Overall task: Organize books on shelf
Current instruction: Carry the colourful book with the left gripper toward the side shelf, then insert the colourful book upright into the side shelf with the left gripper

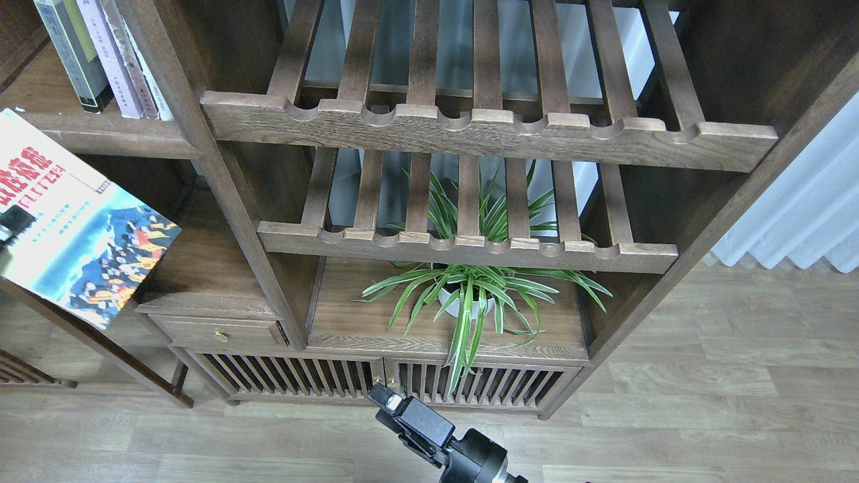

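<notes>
The colourful book (74, 221) with a blue mountain picture hangs tilted at the left edge, below and in front of the dark-brown shelf board (107, 133). Only a black tip of my left gripper (8, 225) shows at the frame's edge, clamped on the book's cover. A yellow-and-grey book (70, 54), a pale lavender book (104, 57) and thinner ones stand upright on the shelf at the top left. My right gripper (388, 397) is low at the bottom centre, empty, dark and pointing to the upper left.
Two slatted racks with scalloped front rails (483, 131) (463, 248) fill the middle bay. A potted spider plant (470, 295) stands below them. A small drawer (218, 332) and slatted cabinet doors (376, 382) are lower down. A white curtain (798, 215) hangs at the right.
</notes>
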You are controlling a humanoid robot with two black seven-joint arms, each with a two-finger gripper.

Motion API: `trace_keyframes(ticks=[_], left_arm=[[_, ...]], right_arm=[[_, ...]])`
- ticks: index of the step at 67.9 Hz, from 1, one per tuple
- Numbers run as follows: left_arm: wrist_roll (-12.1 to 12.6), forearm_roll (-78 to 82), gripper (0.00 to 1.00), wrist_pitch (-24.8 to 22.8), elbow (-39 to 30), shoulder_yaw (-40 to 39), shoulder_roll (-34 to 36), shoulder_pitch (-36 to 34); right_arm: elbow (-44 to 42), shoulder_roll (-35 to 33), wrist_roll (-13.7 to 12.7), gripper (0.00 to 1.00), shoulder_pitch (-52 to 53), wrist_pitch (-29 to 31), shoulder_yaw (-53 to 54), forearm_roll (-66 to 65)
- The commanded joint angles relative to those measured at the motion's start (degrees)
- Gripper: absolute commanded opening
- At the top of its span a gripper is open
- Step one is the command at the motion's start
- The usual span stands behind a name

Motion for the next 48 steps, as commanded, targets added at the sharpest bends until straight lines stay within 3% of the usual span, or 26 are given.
trace_keyframes(ticks=[1, 18, 36, 48], left_arm=[[1.21, 0.29, 0.07, 0.01, 0.18, -4.87, 1.81, 0.05], [2.53, 5.47, 0.06, 0.01, 4.39, -8.56, 3.83, -4.25], [4.38, 15.14, 0.06, 0.01, 6.24, -7.15, 3.92, -17.34], [4.73, 20.68, 0.06, 0.01, 8.35, -2.23, 4.09, -27.1]], right_arm=[[-0.13, 0.0, 0.0, 0.99, -0.19, 0.0, 0.43, 0.06], [-0.13, 0.0, 0.0, 0.99, -0.36, 0.0, 0.69, 0.06], [-0.13, 0.0, -0.09, 0.99, -0.36, 0.0, 0.61, -0.03], [-0.13, 0.0, 0.0, 0.99, -0.54, 0.0, 0.69, -0.03]])
